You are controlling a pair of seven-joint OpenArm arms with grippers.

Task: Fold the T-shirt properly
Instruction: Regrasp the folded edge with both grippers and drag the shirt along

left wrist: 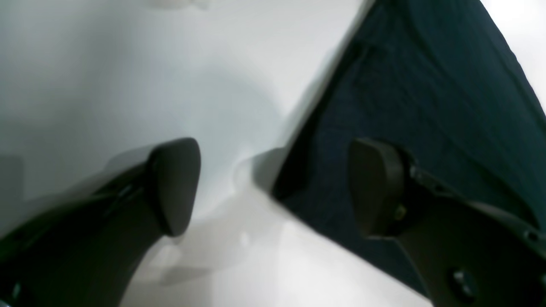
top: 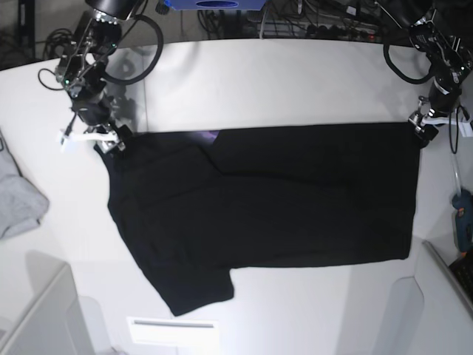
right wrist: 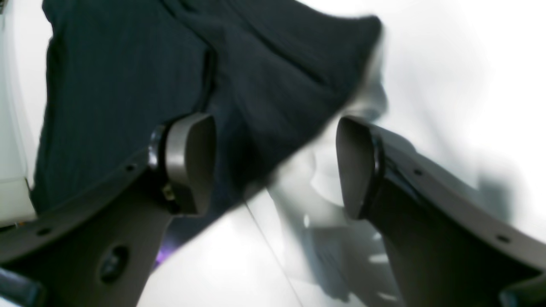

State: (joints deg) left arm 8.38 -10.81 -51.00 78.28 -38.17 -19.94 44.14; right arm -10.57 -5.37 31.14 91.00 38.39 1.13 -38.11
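The black T-shirt (top: 281, 200) lies spread flat on the white table (top: 295, 81), one sleeve pointing toward the front edge and a bit of purple neckband (top: 209, 135) showing at its far edge. At the shirt's far left corner sits my right gripper (top: 111, 142), and at the far right corner my left gripper (top: 423, 127). In the left wrist view the left gripper (left wrist: 275, 187) is open, a corner of the T-shirt (left wrist: 426, 106) lying between its fingers. My right gripper (right wrist: 273, 166) is open too, straddling an edge of the T-shirt (right wrist: 128, 85). Neither holds cloth.
A light grey garment (top: 15, 196) lies at the table's left edge. A blue-handled tool (top: 462, 218) rests off the right edge. Cables run along the back. A white slotted panel (top: 174, 329) sits at the front edge.
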